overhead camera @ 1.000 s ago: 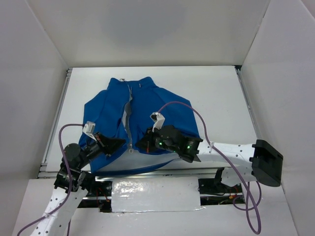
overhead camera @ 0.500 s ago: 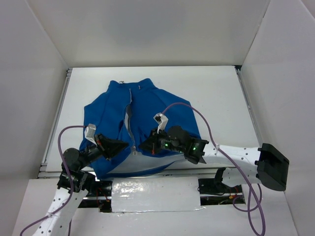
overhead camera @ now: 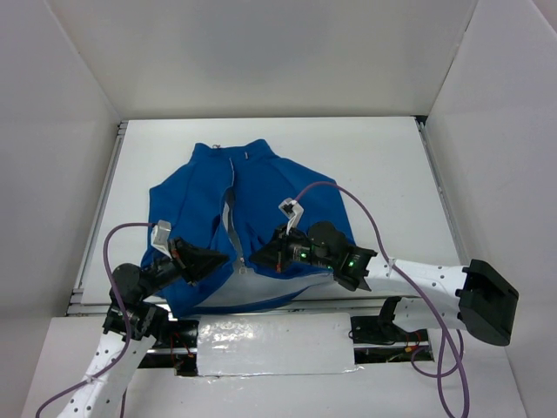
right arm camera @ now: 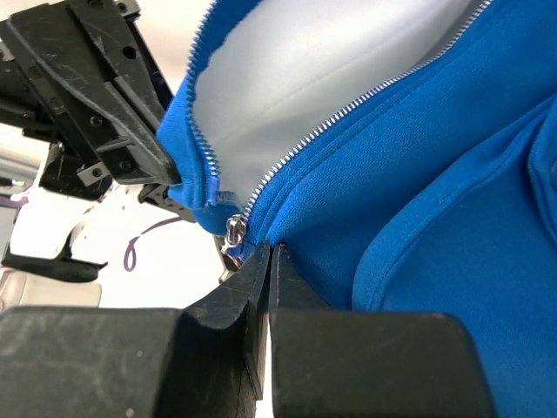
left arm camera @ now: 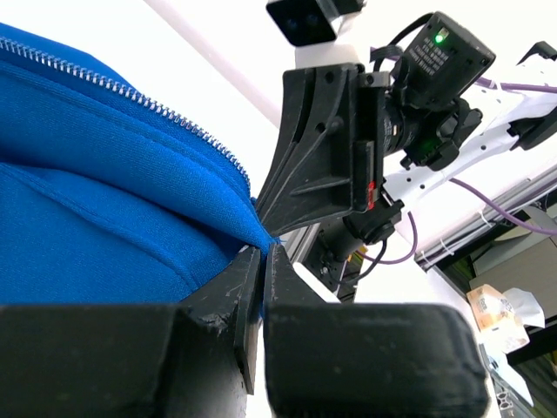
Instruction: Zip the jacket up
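Top external, jacket (overhead camera: 261, 187) on table (overhead camera: 383, 165), white walls (overhead camera: 261, 52)

Both arms come in low from the near edge and angle toward each other, so the grippers end up pretty much nose to nose. The left arm (overhead camera: 104, 361) rises from the bottom-left corner with a bent elbow, and the left gripper (overhead camera: 222, 261) points right. Its fingers are squeezed flat together, pinching a bit of the jacket (overhead camera: 270, 183). The right arm (overhead camera: 426, 277) stretches in from the right side, forearm close to level. The right gripper (overhead camera: 261, 255) points left with its jaws closed as well, nipping the jacket edge right at the tips. The two sets of tips sit just beside each other, with a small gap between them.
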Robot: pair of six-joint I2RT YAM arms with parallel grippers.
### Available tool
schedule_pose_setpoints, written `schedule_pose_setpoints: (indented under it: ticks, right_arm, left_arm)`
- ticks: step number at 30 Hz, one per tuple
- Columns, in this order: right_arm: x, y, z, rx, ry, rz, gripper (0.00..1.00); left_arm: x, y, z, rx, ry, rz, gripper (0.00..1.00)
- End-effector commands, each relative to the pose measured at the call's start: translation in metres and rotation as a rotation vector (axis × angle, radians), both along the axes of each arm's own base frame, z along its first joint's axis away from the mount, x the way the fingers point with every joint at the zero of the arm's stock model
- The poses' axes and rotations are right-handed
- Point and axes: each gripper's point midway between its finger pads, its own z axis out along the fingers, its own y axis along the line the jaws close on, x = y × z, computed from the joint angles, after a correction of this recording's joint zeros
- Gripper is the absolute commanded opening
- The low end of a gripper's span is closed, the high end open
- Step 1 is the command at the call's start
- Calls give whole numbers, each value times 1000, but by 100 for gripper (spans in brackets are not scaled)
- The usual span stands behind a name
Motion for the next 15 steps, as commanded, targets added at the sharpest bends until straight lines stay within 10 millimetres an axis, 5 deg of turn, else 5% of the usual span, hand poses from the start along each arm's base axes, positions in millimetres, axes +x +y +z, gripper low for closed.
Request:
schedule_pose_setpoints:
  ticks: [1, 15]
  right_arm:
    - [-6, 5, 35, 106, -70, 52, 0]
    - [-2, 7, 43, 120, -65, 34, 0]
  left_arm:
    - [-9, -2, 16, -23, -84, -44, 0]
    - [-10, -5, 13, -16, -77, -65, 0]
